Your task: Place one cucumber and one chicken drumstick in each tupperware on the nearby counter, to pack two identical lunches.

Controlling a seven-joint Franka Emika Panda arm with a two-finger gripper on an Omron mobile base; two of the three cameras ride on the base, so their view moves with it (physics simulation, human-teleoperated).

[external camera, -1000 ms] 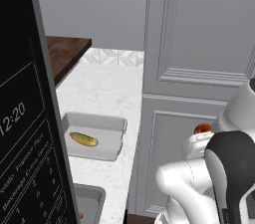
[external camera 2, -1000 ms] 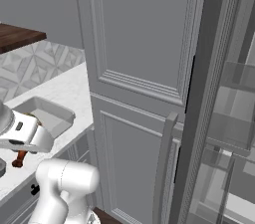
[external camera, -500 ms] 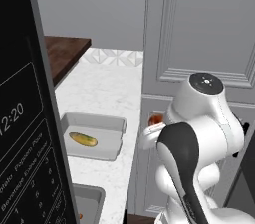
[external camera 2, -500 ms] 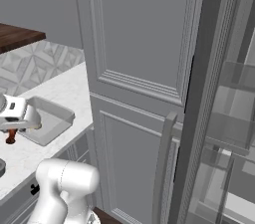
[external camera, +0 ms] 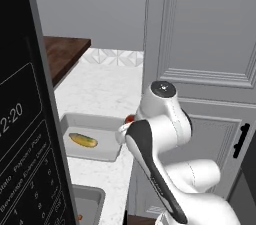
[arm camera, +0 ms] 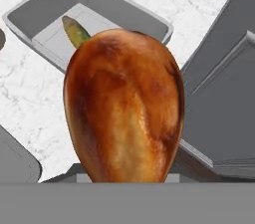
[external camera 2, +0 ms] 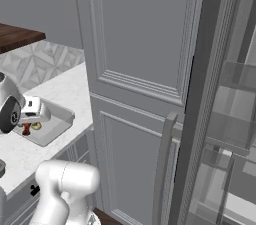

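Observation:
My gripper (external camera 2: 27, 120) is shut on a browned chicken drumstick (arm camera: 124, 113), which hides the fingertips in the hand view. The drumstick (external camera 2: 26, 129) hangs just above the near right edge of a grey tupperware (external camera: 112, 151) on the white marble counter (external camera: 105, 89). A cucumber (external camera: 82, 140) lies inside that tupperware (arm camera: 45, 4), and the hand view shows the cucumber (arm camera: 75, 31) just past the drumstick. A second tupperware (external camera: 92, 200) sits nearer, beside the microwave. A red tip of the drumstick (external camera: 130, 118) peeks out beside my arm.
A black microwave (external camera: 25, 119) fills the left side. Tall grey panelled cabinet doors (external camera: 200, 44) stand right of the counter, with a long handle (external camera 2: 165, 169). A dark wooden top (external camera: 65, 54) lies at the back left. Glass shelves (external camera 2: 235, 119) show at the far right.
The arm has swung left from in front of the cabinet to over the counter. It has carried the drumstick to the edge of the tupperware holding the cucumber.

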